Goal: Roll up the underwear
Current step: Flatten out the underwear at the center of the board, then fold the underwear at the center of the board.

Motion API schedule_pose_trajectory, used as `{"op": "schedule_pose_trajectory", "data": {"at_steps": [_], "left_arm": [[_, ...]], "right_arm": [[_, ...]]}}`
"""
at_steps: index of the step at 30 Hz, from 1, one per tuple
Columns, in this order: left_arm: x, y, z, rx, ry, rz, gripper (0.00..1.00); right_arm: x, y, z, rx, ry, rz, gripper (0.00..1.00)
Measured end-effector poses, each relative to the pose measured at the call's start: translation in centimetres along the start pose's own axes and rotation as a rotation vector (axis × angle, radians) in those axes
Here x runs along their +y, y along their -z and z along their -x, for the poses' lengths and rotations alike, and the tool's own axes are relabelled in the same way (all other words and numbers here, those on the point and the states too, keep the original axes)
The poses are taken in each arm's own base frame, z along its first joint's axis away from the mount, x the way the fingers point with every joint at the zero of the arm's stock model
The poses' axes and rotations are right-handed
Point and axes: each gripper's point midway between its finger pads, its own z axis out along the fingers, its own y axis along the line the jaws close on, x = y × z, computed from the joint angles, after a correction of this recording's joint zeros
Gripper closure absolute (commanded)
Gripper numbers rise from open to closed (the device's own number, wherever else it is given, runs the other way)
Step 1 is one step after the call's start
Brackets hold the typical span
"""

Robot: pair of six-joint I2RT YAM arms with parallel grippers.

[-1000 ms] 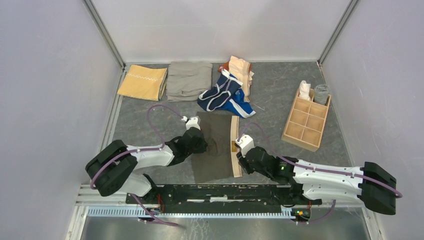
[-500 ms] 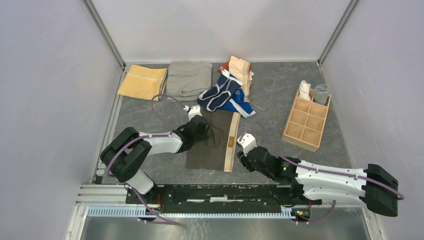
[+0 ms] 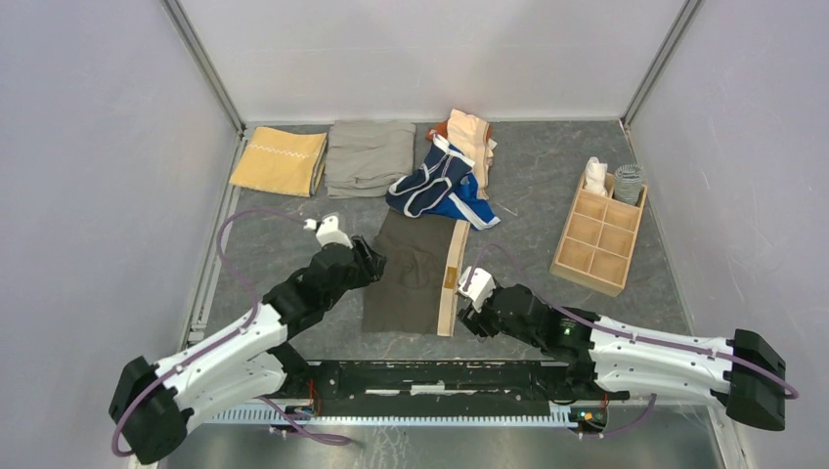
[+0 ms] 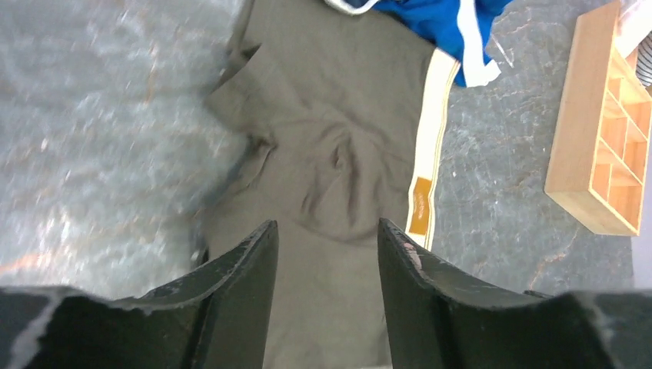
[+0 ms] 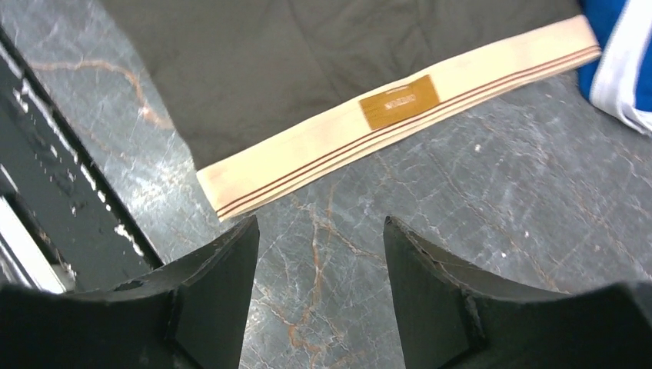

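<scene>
Step in hand: laying out. The dark grey-brown briefs [image 3: 406, 278] lie spread flat and no roll has been started, so the task is at an early stage.
Where the briefs are: on the bench [image 3: 547, 176], a little toward 6 o'clock of its middle. The tan waistband [image 3: 451, 278] forms their 3 o'clock edge, running from 12 to 6.
Left tool [image 4: 327, 227]: released, with its jaws apart and nothing between them. It hangs over the cloth near the 9 o'clock edge.
Right tool [image 5: 319, 223]: released and empty, over bare bench just beside the 6 o'clock end of the waistband.
Cloth state: the middle is puckered, and a loose flap [image 4: 238, 84] is rumpled at the 10 o'clock corner.
Other pieces: the navy pair [image 3: 430, 184], a bright blue piece [image 3: 467, 209] and a peach piece [image 3: 471, 137] lie heaped at 12 o'clock, with the blue one touching the briefs' far edge.
Next move calls for: probably flattening the flap, then both tools pinching one edge at once and turning it over evenly. A one-sided grip would likely skew the roll.
</scene>
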Motion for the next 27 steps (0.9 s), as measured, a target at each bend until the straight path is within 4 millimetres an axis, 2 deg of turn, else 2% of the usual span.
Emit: {"op": "schedule_pose_trajectory", "data": {"at_steps": [2, 3, 5, 8, 11, 14, 19, 27], "left_arm": [[1.1, 1.2, -0.8, 0.018, 0.051, 0.015, 0.36], [2.2, 1.9, -1.8, 0.046, 0.088, 0.044, 0.35], [3.3, 2.4, -3.0, 0.083, 0.121, 0.082, 0.33], [5.5, 3.6, -5.3, 0.168, 0.17, 0.175, 0.31], [6.8, 4.8, -6.5, 0.214, 0.214, 0.236, 0.3], [7.5, 5.9, -6.9, 0.224, 0.265, 0.266, 0.29], [7.8, 6.8, -6.9, 0.217, 0.331, 0.274, 0.28], [8.7, 6.7, -8.0, 0.251, 0.324, 0.331, 0.28]], "right_arm": [[0.5, -0.3, -0.5, 0.024, 0.047, 0.036, 0.35], [1.0, -0.6, -0.7, 0.039, 0.075, 0.059, 0.35], [1.7, -0.9, -1.1, 0.067, 0.118, 0.091, 0.35], [3.9, -1.7, -1.4, 0.112, 0.229, 0.163, 0.35], [6.3, -2.2, -1.2, 0.129, 0.337, 0.227, 0.35], [7.7, -2.6, -1.3, 0.134, 0.421, 0.265, 0.35], [7.7, -3.1, -2.1, 0.153, 0.528, 0.276, 0.35], [7.5, -4.1, -3.0, 0.174, 0.633, 0.28, 0.39]]}}
